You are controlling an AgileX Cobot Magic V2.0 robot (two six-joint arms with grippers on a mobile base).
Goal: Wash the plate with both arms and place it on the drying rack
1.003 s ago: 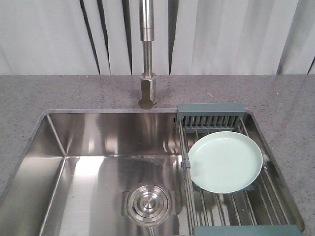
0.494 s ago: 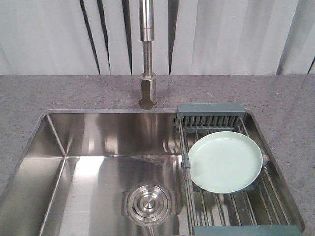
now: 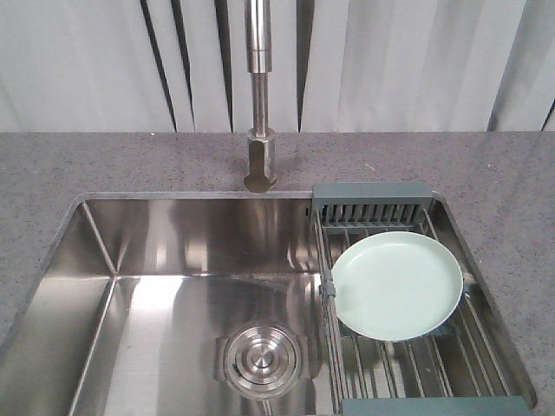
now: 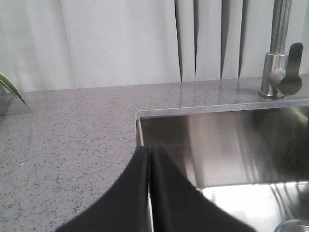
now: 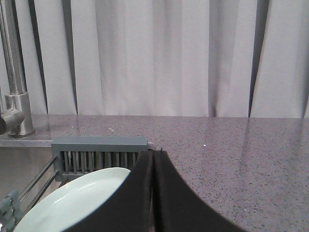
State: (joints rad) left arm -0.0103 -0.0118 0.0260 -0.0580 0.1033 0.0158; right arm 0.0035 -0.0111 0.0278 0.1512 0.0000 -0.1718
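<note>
Hovering closed, the right hand [image 5: 153, 159] overlooks the plate [image 5: 72, 203].

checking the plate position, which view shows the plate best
The front view: the whole plate shows, lying on the drying rack over the sink. The right wrist view catches only part of it behind the shut right hand. The left wrist view shows none.

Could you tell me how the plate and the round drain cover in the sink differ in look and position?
The plate is pale mint green and matte; the drain cover is shiny steel. The plate lies tilted on the drying rack at the right; the drain cover sits flat in the sink floor. The plate looks wider. Both are round, but only the drain cover has concentric rings.
</note>
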